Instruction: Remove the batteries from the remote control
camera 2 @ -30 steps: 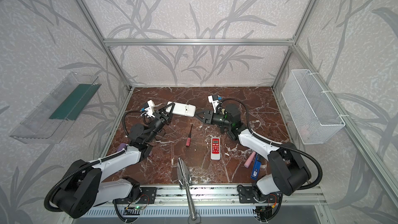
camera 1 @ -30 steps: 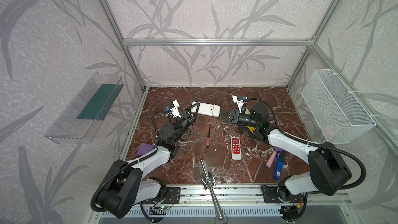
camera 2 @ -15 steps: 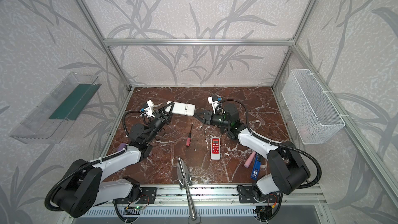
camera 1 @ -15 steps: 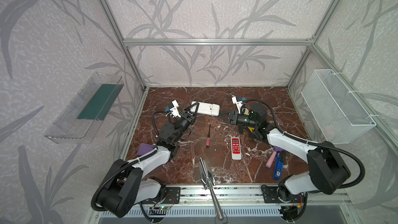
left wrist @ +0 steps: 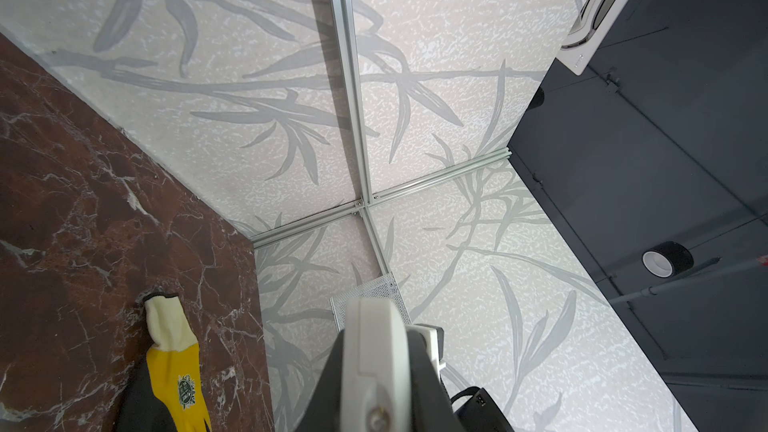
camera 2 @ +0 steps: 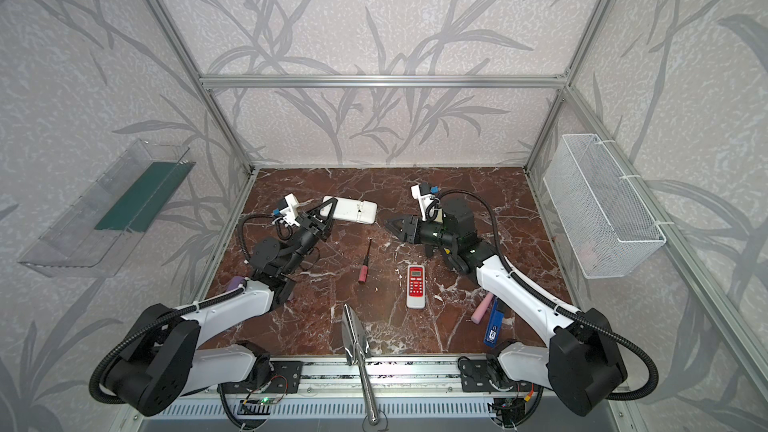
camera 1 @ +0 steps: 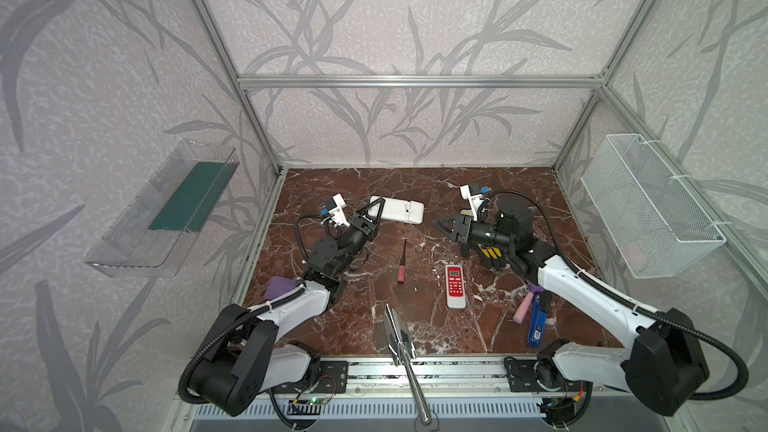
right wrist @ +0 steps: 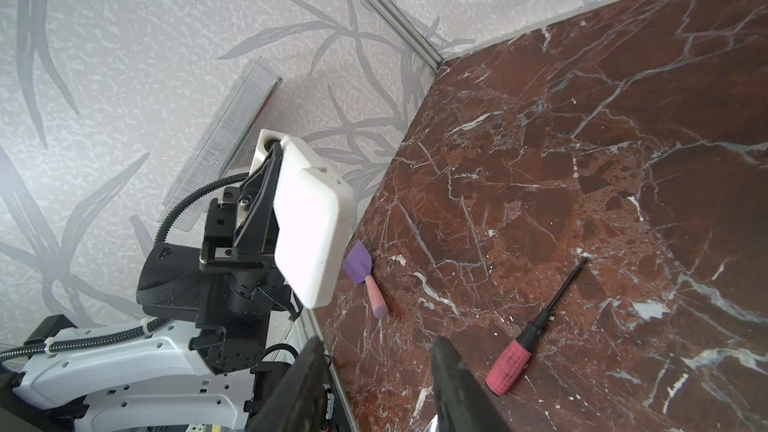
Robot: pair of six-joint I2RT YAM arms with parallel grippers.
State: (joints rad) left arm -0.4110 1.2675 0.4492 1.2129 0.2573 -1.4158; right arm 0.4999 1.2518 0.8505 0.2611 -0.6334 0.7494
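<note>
Over your red-brown marble tabletop (camera 1: 519,184), boxed in by pale leaf-patterned walls (camera 1: 395,35), your left tool (camera 1: 376,207) at centre-left of a top view clenches the white remote (camera 1: 401,210) clear of the surface, its batteries hidden, while your right tool (camera 1: 441,226) at centre-right gapes empty, pointing toward it.

The left gripper (right wrist: 266,184) is clamped on a white remote (right wrist: 309,222), holding it up off the marble table (right wrist: 582,160) with its smooth back facing out. Well away from the remote, a small spatula (right wrist: 365,280) with a purple blade and a pink handle lies flat on the marble. A screwdriver (right wrist: 536,330) with a pink grip and a black shaft lies nearer to the remote, well apart from the spatula. Left of the remote, a clear shelf (right wrist: 224,139) hangs on the wall. Facing the remote, the right gripper (right wrist: 376,342) has its two black fingers spread, with bare marble showing between them.
</note>
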